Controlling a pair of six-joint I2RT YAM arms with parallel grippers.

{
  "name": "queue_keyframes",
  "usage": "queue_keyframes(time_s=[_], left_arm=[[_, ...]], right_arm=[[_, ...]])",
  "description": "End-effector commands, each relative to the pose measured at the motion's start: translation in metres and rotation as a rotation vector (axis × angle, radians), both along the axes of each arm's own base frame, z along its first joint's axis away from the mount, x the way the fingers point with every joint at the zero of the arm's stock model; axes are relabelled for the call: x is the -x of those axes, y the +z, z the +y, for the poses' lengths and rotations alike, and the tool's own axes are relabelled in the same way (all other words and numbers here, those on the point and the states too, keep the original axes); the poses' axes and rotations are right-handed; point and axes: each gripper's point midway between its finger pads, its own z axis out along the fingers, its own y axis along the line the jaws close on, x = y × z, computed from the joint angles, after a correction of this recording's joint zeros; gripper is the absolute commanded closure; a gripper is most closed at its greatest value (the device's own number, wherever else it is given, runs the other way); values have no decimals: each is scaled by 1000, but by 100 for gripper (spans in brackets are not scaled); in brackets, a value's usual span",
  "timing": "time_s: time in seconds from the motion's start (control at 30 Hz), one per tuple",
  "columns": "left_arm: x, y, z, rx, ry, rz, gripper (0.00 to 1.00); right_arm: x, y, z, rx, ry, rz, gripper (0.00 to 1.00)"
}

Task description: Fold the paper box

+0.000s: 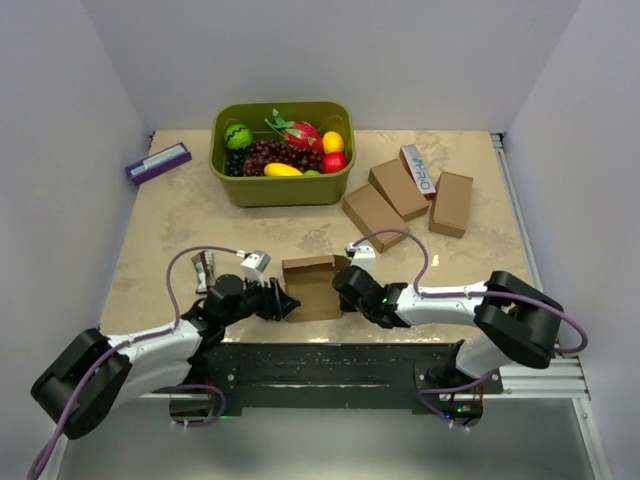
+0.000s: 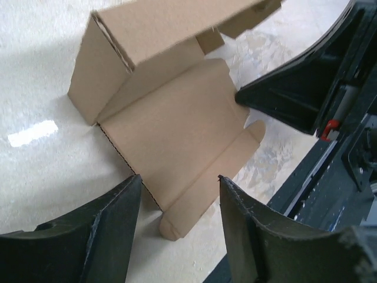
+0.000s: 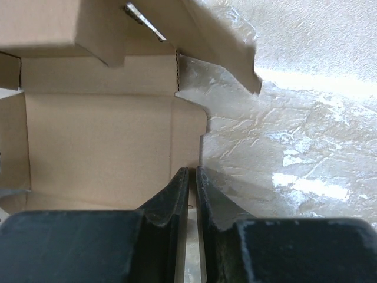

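Note:
The paper box [image 1: 312, 287] is plain brown cardboard, lying part unfolded on the table between my two grippers. In the left wrist view its flat panel [image 2: 177, 130] lies on the table and a raised wall stands at the far end. My left gripper [image 2: 179, 180] is open, its fingers either side of the box's near corner flap, and it sits at the box's left edge in the top view [image 1: 283, 301]. My right gripper [image 3: 192, 170] is shut, its tips at the edge of the box's right side flap [image 3: 187, 138], and it also shows in the top view [image 1: 345, 284].
A green basket [image 1: 282, 190] of toy fruit stands at the back. A purple-and-white box [image 1: 158, 162] lies back left. Three folded brown boxes [image 1: 375, 215] and a white-and-red lettered carton [image 1: 420, 170] lie back right. The black base rail [image 1: 330, 365] runs along the near edge.

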Motion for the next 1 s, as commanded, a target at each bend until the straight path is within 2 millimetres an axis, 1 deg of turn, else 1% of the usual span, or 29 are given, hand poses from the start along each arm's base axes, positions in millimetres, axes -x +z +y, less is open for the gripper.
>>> queue_keyframes(time_s=[0.0, 0.03, 0.1, 0.13, 0.17, 0.23, 0.33, 0.43, 0.53, 0.6, 0.7, 0.73, 0.87, 0.9, 0.93, 0.97], left_arm=[[-15, 27, -12, 94, 22, -82, 41], [-17, 31, -12, 103, 28, -94, 41], [-19, 33, -11, 101, 42, -95, 41], [-24, 34, -9, 93, 70, -100, 41], [-24, 29, -5, 72, 83, -88, 42], [-24, 25, -2, 67, 106, -79, 43], [-22, 40, -9, 129, 74, -103, 44], [-26, 60, -15, 169, 68, -136, 45], [-28, 68, -17, 180, 68, -150, 45], [-27, 68, -18, 180, 63, -151, 45], [-26, 56, -18, 158, 58, -122, 45], [-22, 50, -19, 158, 47, -102, 46], [-23, 56, -20, 165, 51, -130, 48], [-26, 65, -20, 171, 59, -152, 48], [-28, 62, -15, 139, 75, -154, 48], [-29, 63, -14, 131, 83, -161, 47]], right_arm=[[-1, -9, -5, 49, -38, 19, 88], [-1, -10, -5, 54, -40, 21, 89], [-1, -13, -8, 72, -47, 24, 89], [-2, -14, -9, 79, -49, 24, 90], [-1, -15, -10, 87, -52, 29, 90], [-1, -17, -13, 102, -56, 31, 91], [-1, -21, -14, 111, -61, 38, 91], [0, -23, -13, 114, -58, 47, 92], [0, -22, -11, 112, -55, 48, 92], [0, -22, -12, 114, -58, 47, 92], [-1, -22, -11, 115, -58, 48, 93], [0, -23, -11, 117, -57, 51, 93], [0, -23, -12, 119, -61, 53, 93], [0, -23, -13, 120, -65, 52, 93], [0, -23, -13, 121, -65, 53, 93], [0, -23, -13, 120, -66, 53, 93]])
